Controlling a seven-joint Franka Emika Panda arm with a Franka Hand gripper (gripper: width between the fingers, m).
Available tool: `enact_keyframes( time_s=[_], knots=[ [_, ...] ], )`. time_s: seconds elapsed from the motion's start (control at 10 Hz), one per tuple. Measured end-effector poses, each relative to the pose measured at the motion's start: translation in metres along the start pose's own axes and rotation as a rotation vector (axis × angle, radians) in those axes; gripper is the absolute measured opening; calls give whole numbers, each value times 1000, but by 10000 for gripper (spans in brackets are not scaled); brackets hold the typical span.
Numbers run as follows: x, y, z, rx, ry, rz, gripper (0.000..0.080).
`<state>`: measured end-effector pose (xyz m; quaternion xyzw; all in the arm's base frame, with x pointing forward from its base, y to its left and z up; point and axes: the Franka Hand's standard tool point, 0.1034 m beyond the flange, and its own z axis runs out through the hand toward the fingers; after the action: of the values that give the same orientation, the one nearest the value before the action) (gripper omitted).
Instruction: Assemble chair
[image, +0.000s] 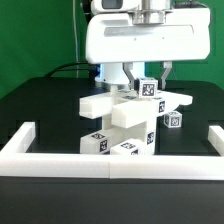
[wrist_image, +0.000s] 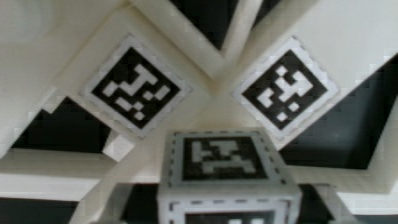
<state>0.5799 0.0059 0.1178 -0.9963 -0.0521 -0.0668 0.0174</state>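
My gripper (image: 150, 85) hangs under the white arm at the middle of the exterior view. It is shut on a small white cube with black-and-white tags, held over the chair parts. In the wrist view the cube (wrist_image: 224, 160) sits between the gripper (wrist_image: 228, 205) jaws. Beyond it, two tagged white faces (wrist_image: 134, 88) (wrist_image: 285, 88) meet in a V. Below the gripper lie a long white bar (image: 103, 103) and a flat slab (image: 135, 116). Tagged frame pieces (image: 97, 141) (image: 130, 150) lie nearer the front.
A small tagged white block (image: 172, 120) lies to the exterior view's right of the slab. The long white rail (image: 110, 167) borders the front, with arms at the left (image: 20, 140) and right (image: 213, 140). The table is black, with a green backdrop behind.
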Motion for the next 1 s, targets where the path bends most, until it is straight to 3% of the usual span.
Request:
enact_keyframes(
  time_s=[1.0],
  knots=[
    [2,3,0,-11,22,12,287]
  ],
)
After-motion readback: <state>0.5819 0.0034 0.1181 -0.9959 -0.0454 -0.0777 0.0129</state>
